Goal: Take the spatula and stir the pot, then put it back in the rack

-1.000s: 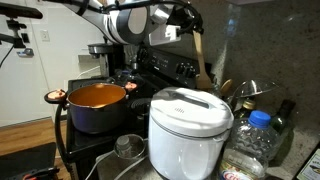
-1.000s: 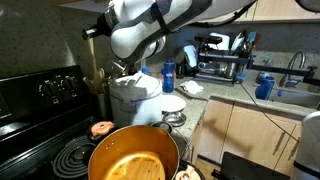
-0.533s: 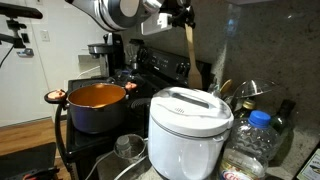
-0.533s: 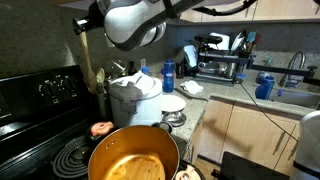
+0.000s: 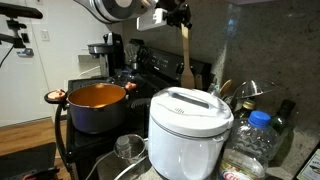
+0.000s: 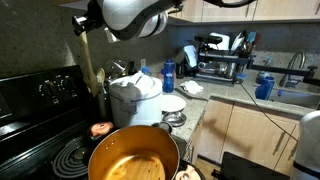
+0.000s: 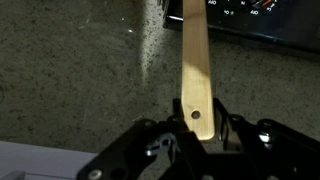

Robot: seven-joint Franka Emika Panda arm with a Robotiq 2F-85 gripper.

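My gripper (image 5: 178,20) is shut on the handle end of the light tan wooden spatula (image 5: 186,58). The spatula hangs blade down, high above the counter behind the white rice cooker. It also shows in an exterior view (image 6: 88,62), and in the wrist view (image 7: 196,70), where the jaws (image 7: 197,125) pinch the handle end with its small hole. The dark blue pot (image 5: 95,105) with the orange inside stands on the black stove, off to the side of the spatula. It also shows in an exterior view (image 6: 132,158). The rack itself is in plain view past the cooker.
A white domed rice cooker (image 5: 190,122) stands beside the pot. Tips of other wooden utensils (image 5: 224,89) show behind it. A water bottle (image 5: 252,140) and a small steel cup (image 5: 129,147) are near the front. The stove's black control panel (image 5: 160,65) runs along the back.
The gripper has risen with the spatula. The spatula's blade still reaches down to the top of the rice cooker, behind it.
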